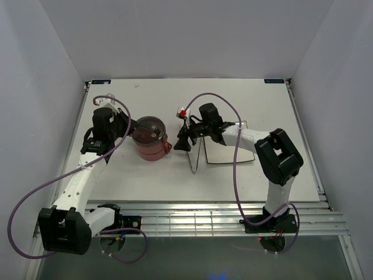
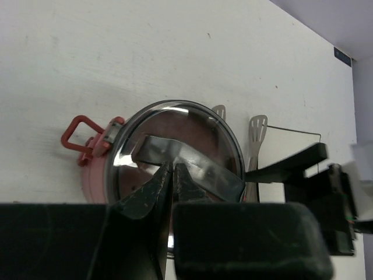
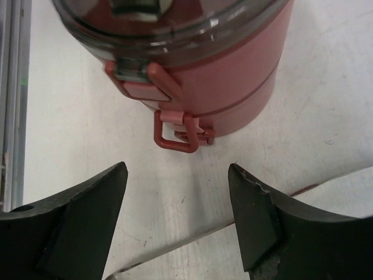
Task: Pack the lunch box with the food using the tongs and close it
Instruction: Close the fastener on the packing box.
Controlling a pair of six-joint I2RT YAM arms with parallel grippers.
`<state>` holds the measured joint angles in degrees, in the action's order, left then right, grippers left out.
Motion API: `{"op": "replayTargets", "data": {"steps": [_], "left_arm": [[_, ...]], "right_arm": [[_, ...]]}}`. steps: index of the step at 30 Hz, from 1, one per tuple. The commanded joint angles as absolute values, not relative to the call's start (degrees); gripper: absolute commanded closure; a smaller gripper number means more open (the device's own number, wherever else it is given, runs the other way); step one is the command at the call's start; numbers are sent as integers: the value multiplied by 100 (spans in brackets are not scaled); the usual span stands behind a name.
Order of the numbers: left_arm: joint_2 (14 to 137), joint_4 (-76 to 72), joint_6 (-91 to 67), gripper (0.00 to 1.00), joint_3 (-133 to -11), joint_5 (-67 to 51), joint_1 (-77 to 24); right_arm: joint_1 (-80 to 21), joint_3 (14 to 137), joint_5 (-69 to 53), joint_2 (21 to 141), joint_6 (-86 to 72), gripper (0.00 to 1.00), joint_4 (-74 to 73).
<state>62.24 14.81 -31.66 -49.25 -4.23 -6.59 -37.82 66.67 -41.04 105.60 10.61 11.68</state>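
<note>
We count one lunch box (image 1: 150,139), and to the right of it one pair of tongs (image 1: 196,163) and one square plate (image 1: 224,154).

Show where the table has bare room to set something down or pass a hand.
Bare: the far strip of the table behind the lunch box and plate; the near stretch between lunch box, tongs and front edge. Crowded: the gap between lunch box and plate, filled by the open right hand and tongs.

White table (image 1: 262,105), white square plate (image 1: 220,154)
</note>
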Motion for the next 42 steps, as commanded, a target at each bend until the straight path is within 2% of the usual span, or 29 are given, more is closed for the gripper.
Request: {"op": "replayTargets", "data": {"steps": [1,6,14,22,33,39,42], "left_arm": [[6398,1388,-2918,84,-5238,-1397,-659],[6285,1476,-2778,84,-5054,-1109,-677],[6425,1468,-2733,84,-4992,-1072,-677],[6451,1476,-2725,84,-4966,-1011,-677],[6521,1485,-2751,84,-4948,-967,-677],[6556,1485,-2769,84,-4939,-905,-677],[6592,1494,-2760,84,-4974,-853,-677]], "right_arm": [[-3788,7337,-4456,11134,1546,26,688],[-3788,7804,-4324,11671,1644,29,606],[-3814,7375,-4166,11576,1380,44,1546],[-3858,7417,-4210,11584,1424,39,1565],[-3990,7717,-4237,11865,1389,44,1643],[-3999,7805,-4324,12041,1327,53,1757],[-3999,7664,-4394,12032,1301,62,1942]]}}
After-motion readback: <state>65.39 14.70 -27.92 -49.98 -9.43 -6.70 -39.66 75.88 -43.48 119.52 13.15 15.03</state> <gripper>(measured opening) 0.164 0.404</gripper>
